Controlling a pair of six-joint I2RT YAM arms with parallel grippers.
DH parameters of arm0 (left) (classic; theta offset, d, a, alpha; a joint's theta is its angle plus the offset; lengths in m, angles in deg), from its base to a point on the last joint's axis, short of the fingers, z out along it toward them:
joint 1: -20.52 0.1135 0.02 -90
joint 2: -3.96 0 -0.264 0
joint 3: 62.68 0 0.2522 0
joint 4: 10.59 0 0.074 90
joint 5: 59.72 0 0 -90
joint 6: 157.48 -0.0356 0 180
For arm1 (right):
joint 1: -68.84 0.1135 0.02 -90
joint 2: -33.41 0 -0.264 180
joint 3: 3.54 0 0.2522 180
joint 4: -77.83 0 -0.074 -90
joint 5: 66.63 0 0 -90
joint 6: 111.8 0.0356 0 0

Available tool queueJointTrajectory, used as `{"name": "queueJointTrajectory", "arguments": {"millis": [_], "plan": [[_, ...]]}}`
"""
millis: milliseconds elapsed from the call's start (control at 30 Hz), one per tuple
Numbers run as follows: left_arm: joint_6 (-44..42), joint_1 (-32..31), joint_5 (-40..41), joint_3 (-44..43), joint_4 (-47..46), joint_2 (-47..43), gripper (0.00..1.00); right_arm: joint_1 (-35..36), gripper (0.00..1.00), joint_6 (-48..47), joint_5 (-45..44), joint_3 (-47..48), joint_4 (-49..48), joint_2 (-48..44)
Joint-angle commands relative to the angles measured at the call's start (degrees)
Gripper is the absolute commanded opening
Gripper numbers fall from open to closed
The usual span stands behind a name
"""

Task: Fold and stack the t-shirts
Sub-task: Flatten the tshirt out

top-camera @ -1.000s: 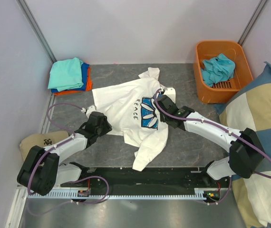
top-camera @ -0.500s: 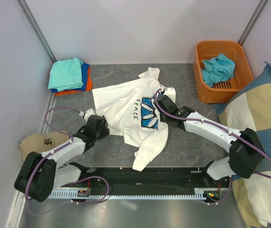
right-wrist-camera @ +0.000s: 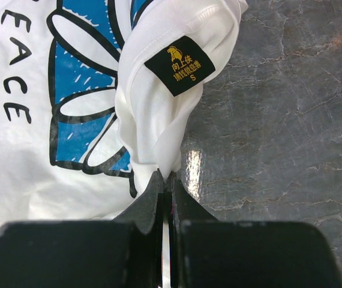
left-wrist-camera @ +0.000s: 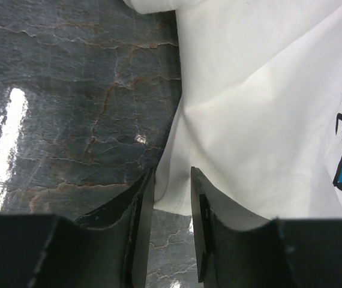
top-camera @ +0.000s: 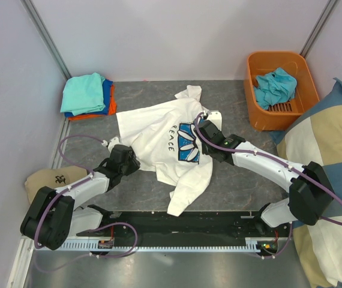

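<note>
A large white t-shirt [top-camera: 153, 129] with a blue flower print and dark lettering lies spread on the grey table [top-camera: 243, 180]. My left gripper [top-camera: 132, 162] is at the shirt's lower left hem. Its jaws stand a little apart in the left wrist view [left-wrist-camera: 172, 173], with the edge of the white cloth [left-wrist-camera: 261, 108] between the tips. My right gripper [top-camera: 202, 127] is shut on a bunched fold of the shirt [right-wrist-camera: 156, 120] just below its black neck label [right-wrist-camera: 180, 65], fingertips pinched together [right-wrist-camera: 167, 175]. Folded teal, blue and orange t-shirts [top-camera: 87, 95] are stacked at the back left.
An orange basket [top-camera: 261, 117] at the back right holds a crumpled teal-blue shirt [top-camera: 275, 86]. A tan cap [top-camera: 45, 179] lies at the left by my left arm. A blue-and-cream checked cushion [top-camera: 330, 162] fills the right side. Walls close the left and back.
The left gripper's jaws have narrowed around the shirt's hem and the left arm has shifted slightly. The right arm and the shirt have not moved.
</note>
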Motion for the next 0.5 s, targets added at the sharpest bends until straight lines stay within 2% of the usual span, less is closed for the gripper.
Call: {"name": "queueJointTrajectory", "arguments": {"millis": [0, 133, 233, 267, 433, 467], "plan": [[1.79, -0.16, -3.11, -0.28, 0.00, 0.53, 0.36, 0.15, 0.00, 0.78, -0.17, -0.29, -0.02, -0.65], [1.44, -0.16, -3.73, -0.10, 1.49, -0.52, 0.35, 0.15, 0.00, 0.79, -0.08, -0.11, -0.10, -0.56], [1.09, -0.24, -3.82, 0.60, 1.85, -1.75, 0.20, 0.15, 0.00, 0.96, -0.17, -0.20, -0.02, -0.21], [1.00, -0.24, -3.73, 0.78, 1.85, -2.02, 0.02, 0.06, 0.00, 1.05, 0.01, -0.12, -0.02, 0.05], [1.09, -0.24, -2.77, 1.31, 3.95, -3.25, 0.02, 0.15, 0.01, 0.53, -0.08, -0.11, -0.37, 0.84], [1.09, -0.24, -2.42, 1.22, 4.13, -3.51, 0.02, 0.15, 0.07, 0.35, -0.60, 0.15, -0.28, 1.02]]}}
